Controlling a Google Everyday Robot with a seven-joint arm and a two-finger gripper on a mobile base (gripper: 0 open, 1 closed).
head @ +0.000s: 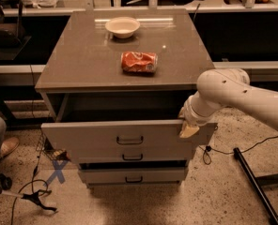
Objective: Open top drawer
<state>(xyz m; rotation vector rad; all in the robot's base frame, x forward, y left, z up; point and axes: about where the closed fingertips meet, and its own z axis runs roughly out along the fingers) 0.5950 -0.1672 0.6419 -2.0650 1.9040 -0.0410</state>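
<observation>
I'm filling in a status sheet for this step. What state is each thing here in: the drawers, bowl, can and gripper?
top drawer: pulled out, open.
middle drawer: looks pushed in, below the open one.
bottom drawer: looks pushed in.
bowl: upright on the cabinet top, looks empty.
can: lying on its side, dented.
gripper: at the right end of the top drawer's front edge.

Dim, warm, lit from above: pale glare streak on the far worktop point(82, 64) up and left of the gripper point(188, 129) at the right end of the top drawer point(92, 136), deep shadow in the open cavity point(120, 108) just left of it.
</observation>
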